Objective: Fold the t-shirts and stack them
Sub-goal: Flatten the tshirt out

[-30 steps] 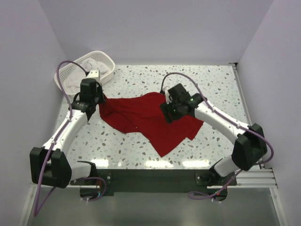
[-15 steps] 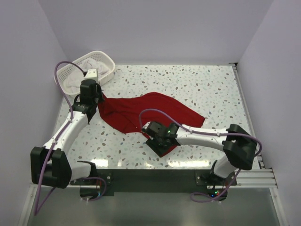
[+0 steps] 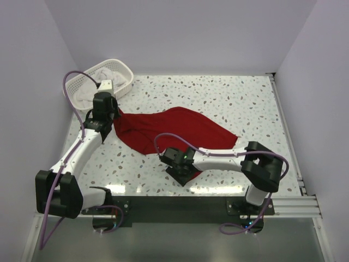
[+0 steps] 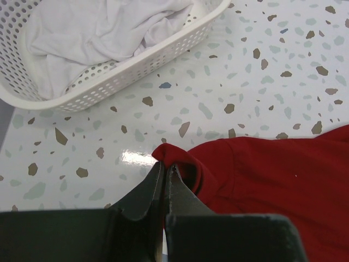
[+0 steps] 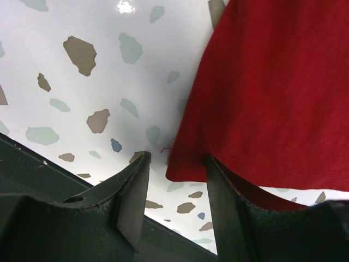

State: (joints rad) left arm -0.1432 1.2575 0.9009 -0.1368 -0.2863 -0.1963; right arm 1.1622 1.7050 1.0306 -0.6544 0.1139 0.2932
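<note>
Red t-shirt (image 3: 180, 128) is spread crumpled on the counter (image 3: 245, 98), its left corner pinched in the clenched left hand (image 4: 165, 170). The right hand (image 5: 177, 159) is now brought from mid-shirt to the near hem corner, jaws parted and narrowing around it. No grasp is made yet; stretching flat is judged next.

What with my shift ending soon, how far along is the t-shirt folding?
Done: nothing folded or stacked. In hand: the red t-shirt lies unfolded on the table, the left gripper shut on one corner, the right gripper open around its near hem corner. Left: folding it, then the white t-shirts heaped in the white plastic basket.
</note>
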